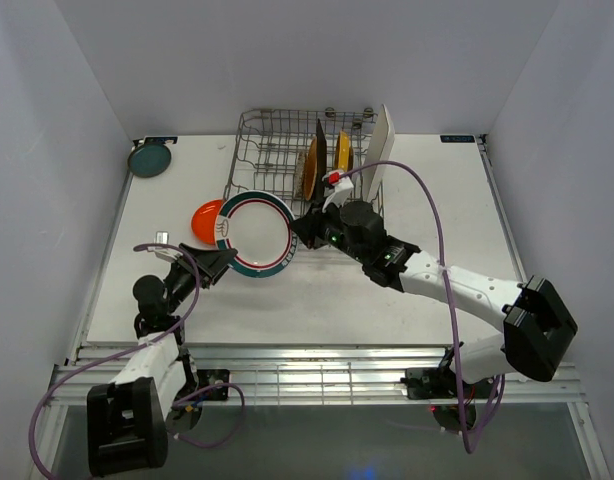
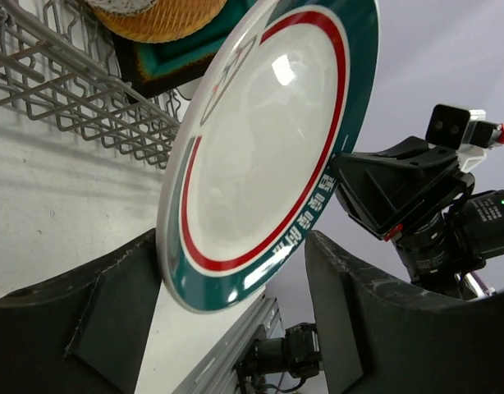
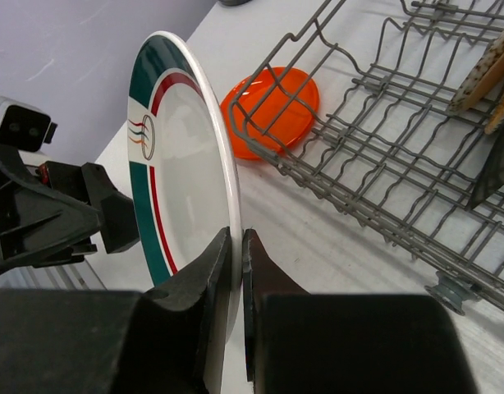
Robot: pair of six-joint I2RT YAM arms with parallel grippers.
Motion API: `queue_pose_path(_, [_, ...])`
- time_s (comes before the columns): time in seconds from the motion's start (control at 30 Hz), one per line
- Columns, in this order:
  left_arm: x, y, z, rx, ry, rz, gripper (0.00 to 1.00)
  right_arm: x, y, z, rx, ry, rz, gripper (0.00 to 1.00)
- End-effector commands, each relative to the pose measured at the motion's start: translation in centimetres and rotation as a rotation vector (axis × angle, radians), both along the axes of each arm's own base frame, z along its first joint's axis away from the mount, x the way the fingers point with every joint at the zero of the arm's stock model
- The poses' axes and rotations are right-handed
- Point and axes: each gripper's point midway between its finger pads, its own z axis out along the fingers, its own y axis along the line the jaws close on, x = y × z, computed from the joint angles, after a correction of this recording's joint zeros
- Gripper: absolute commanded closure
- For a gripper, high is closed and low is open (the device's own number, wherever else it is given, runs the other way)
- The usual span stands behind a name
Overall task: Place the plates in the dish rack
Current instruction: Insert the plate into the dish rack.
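Your right gripper pinches the right rim of the teal-rimmed white plate, which has a red ring and is held nearly flat at the front left corner of the dish rack. Your left gripper is spread, with the plate's edge between its fingers.

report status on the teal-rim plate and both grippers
Status: right gripper shut on teal-rim plate, held nearly flat; left gripper open around it. Beside dish rack, orange plate lies flat.

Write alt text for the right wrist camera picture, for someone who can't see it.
The right tool pinches the edge of a white plate with teal and red bands, holding it nearly flat. Behind it, an orange plate lies flat on the table beside a grey wire dish rack.
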Motion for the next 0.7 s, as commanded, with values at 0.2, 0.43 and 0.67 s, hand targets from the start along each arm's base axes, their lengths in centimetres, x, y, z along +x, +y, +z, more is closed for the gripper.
queue_pose_path(0.2, [0.1,-0.1,0.5,0.006,-0.023,-0.009,0.13,3.2,-0.6,7.8,0.077,-0.14,-0.148,0.92])
queue_pose_path(0.43, [0.5,0.3,-0.6,-0.007,0.032,0.026,0.07,5.5,-1.7,10.1,0.038,-0.202,-0.276,0.92])
queue_pose_path(0.67, [0.6,0.6,-1.2,-0.006,0.054,0.054,0.05,8.9,-3.2,10.3,-0.03,-0.257,-0.475,0.92])
